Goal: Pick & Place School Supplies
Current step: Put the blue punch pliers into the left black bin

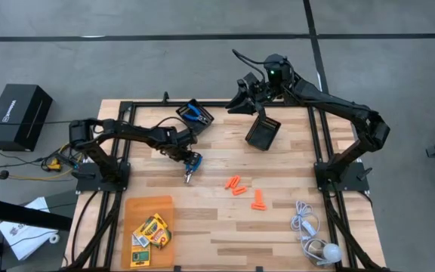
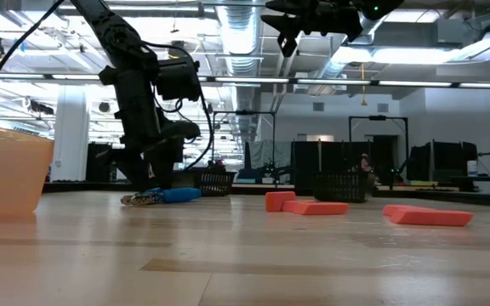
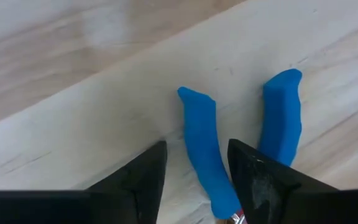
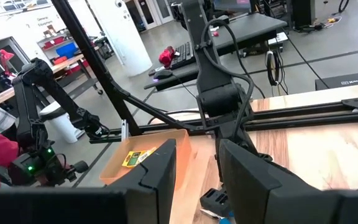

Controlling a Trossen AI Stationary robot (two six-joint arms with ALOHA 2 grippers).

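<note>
Counter: pale wooden counter (image 1: 278,227) with a black frame, standing on a grey floor; the low view shows a workshop room behind it.
Left end effector (image 1: 189,168): down at the counter's left-middle, fingers spread and unclosed, over the blue-handled tool (image 1: 193,161); in the left wrist view one blue handle (image 3: 205,149) lies between the two dark fingers (image 3: 143,177) and the other handle just outside them.
Blue-handled tool: flat on the counter, metal tip pointing toward the near edge; whether the fingers touch it I cannot tell.
Right end effector (image 1: 242,98): raised above the far edge of the counter, fingers (image 4: 244,177) partly apart with nothing between them.
Mesh bins: one black bin (image 1: 263,131) tilted near the far middle, another (image 1: 195,113) at the far left with something blue inside.
Orange pieces (image 1: 236,184): several lying loose near the centre, well apart from both end effectors.
Orange tray (image 1: 146,204): near left corner, holding the yellow-and-green crayon boxes (image 1: 153,230).
White cord (image 1: 308,227): near right corner, ending in a round bulb (image 1: 329,253).
</note>
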